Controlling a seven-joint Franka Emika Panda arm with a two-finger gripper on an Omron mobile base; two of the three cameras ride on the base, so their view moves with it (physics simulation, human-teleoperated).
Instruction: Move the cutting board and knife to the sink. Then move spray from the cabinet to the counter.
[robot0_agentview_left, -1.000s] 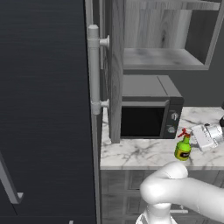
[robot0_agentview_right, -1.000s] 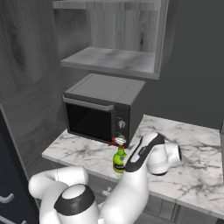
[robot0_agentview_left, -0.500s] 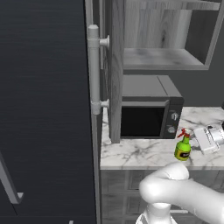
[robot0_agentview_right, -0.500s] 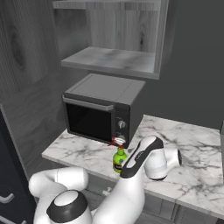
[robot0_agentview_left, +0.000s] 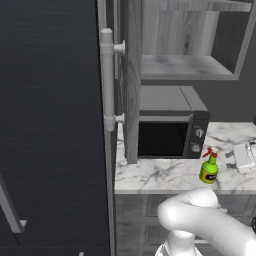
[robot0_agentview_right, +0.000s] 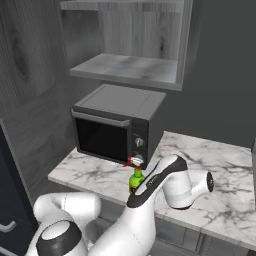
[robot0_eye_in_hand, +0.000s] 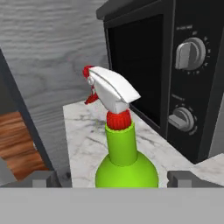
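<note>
While claw (robot0_eye_in_hand: 112, 178) gapes wide, spray (robot0_agentview_left: 209, 167) upright on counter (robot0_agentview_left: 160, 175); yellow label text unreadable.

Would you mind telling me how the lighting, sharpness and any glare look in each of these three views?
Left base view: flat, even light, the fridge nearly black, the spray soft-edged. Right base view: mild sheen on the microwave top, faint shadow under it on the counter. Hand view: spray looms large, crisp and evenly lit, no glare.

Black microwave (robot0_agentview_left: 170, 132) against dark grey wall (robot0_agentview_right: 220, 70), dark fridge (robot0_agentview_left: 50, 125) with grey handles
</note>
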